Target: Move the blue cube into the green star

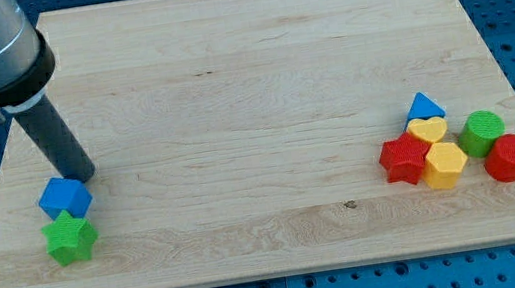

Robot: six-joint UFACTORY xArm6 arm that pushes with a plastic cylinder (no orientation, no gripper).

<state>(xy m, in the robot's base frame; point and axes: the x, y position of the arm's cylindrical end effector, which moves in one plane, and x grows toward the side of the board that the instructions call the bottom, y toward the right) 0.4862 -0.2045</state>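
The blue cube (64, 198) lies near the board's lower left corner. The green star (71, 239) sits directly below it in the view, and the two touch. My tip (83, 175) rests on the board just above and to the right of the blue cube, at its upper edge. The dark rod slopes up to the view's top left.
A cluster lies at the view's lower right: a blue triangle (423, 107), a yellow heart (427, 130), a red star (405, 160), a yellow hexagon (444, 165), a green cylinder (483, 132) and a red cylinder (509, 157). The wooden board (249, 85) sits on a blue pegboard.
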